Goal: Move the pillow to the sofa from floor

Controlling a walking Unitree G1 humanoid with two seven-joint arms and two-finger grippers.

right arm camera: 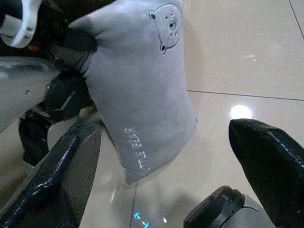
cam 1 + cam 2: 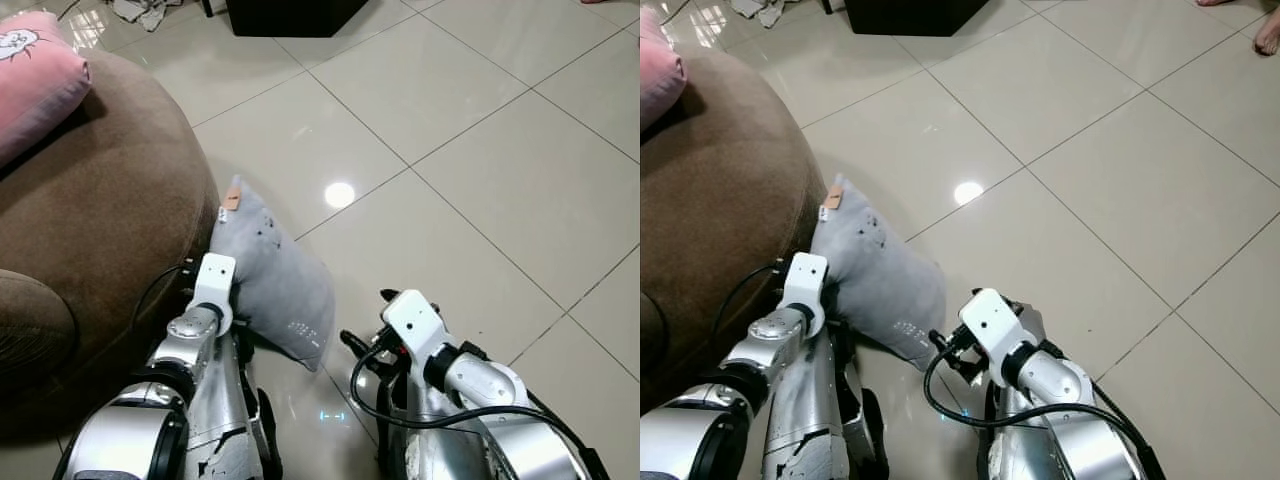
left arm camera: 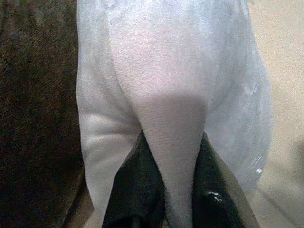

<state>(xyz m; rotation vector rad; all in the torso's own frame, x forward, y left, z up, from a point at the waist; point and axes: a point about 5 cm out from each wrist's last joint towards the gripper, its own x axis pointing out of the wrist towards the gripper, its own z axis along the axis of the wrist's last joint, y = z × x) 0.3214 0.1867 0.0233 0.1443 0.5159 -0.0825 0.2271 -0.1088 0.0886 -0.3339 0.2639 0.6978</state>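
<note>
- Left gripper: fingers pinched on a fold of the grey pillow, at its edge nearest the brown sofa.
- Right gripper: fingers spread wide, pillow's lower corner just ahead, untouched.
- Pillow leans against sofa, on tiled floor.

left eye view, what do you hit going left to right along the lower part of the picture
brown sofa → left end effector, shut on the grey pillow's edge → grey pillow leaning against the sofa → right end effector, open → bare tiled floor
</note>
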